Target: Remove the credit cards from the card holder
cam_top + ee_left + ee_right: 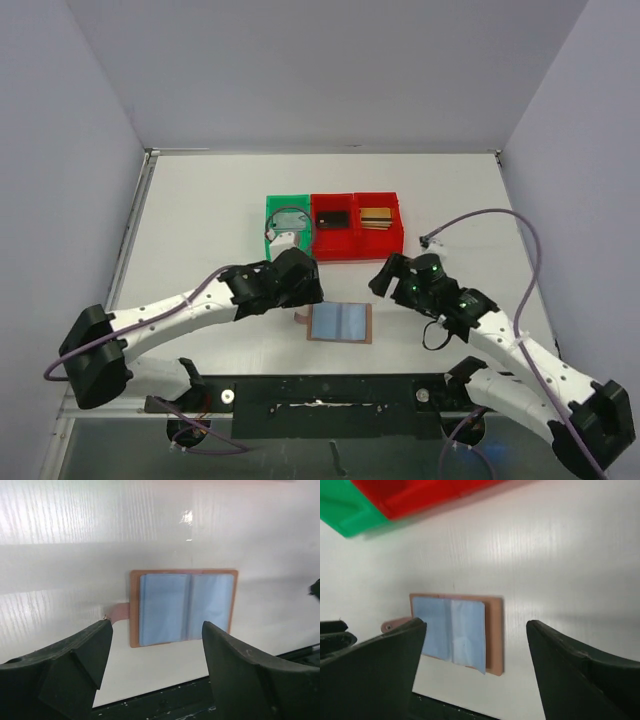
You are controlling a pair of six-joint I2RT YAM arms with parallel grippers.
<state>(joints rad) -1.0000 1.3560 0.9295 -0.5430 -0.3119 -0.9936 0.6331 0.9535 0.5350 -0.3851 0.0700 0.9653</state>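
Left gripper (156, 632), right gripper (476, 630): black jaws wide, empty. Between them brown card holder (340, 323) lies open flat, blue lining up, on glossy white table (200, 200). Plain pale walls (330, 70). Plastic red bin (356, 243), green bin (272, 225) behind.

Brown leather-look card holder (182, 607) sat on a glossy white table (60, 555).

Its light-blue lining (212, 605) looked smooth with a faint sheen, and the brown border was matt. The table top showed a fine streaked grain and bright reflections. The red bin (355, 245) and green bin (288, 200) were shiny moulded plastic. The left gripper (156, 626) had matt black plastic-looking fingers (70, 665).
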